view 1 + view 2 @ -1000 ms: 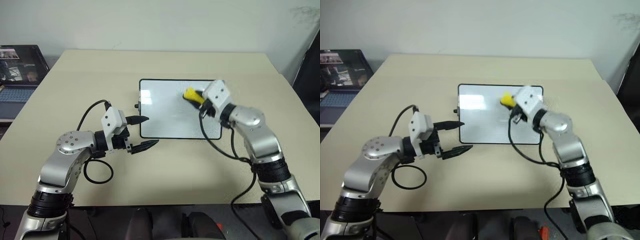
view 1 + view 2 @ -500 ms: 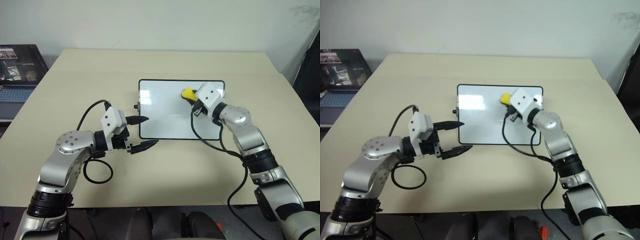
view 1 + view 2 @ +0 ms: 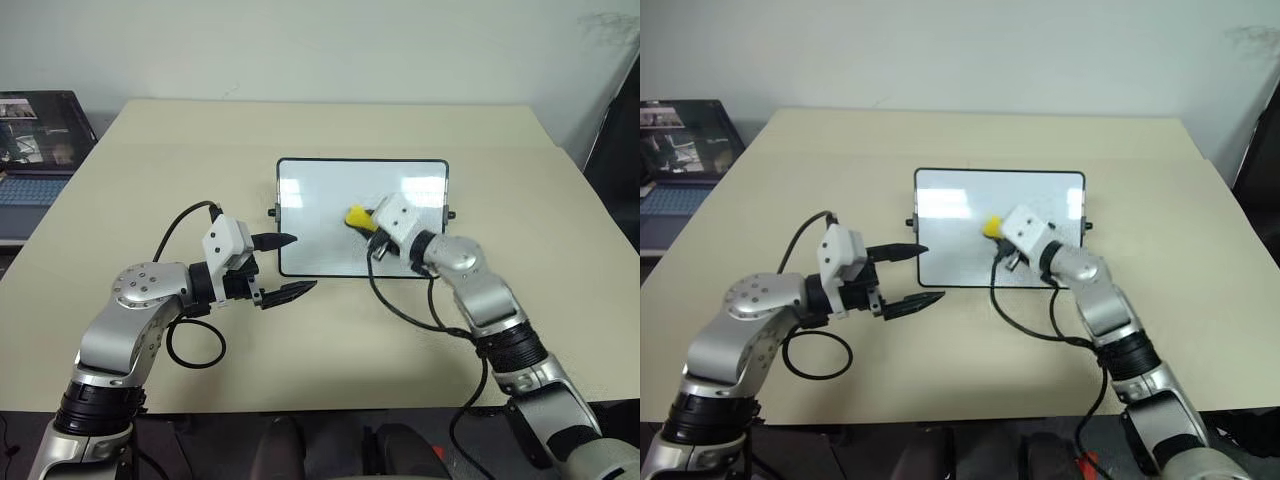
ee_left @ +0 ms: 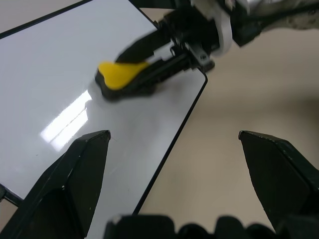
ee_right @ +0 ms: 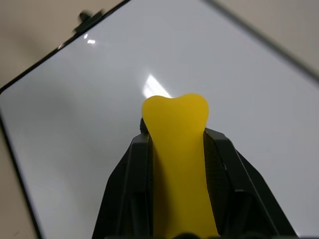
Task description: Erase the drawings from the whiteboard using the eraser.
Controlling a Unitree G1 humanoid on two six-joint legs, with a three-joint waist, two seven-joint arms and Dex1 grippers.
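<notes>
On whiteboard (image 3: 330, 195): eraser (image 3: 357, 217), clamped in right gripper (image 3: 368, 222), swept from far right to near centre; no drawings visible, wiping likely near done; left gripper (image 3: 285, 266) spread wide, empty

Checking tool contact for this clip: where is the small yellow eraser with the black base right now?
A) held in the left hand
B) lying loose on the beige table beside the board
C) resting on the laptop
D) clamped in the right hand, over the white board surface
D: the small yellow eraser with the black base sits between the right hand's black fingers over the white rectangular whiteboard; the left hand hangs open and empty.
</notes>
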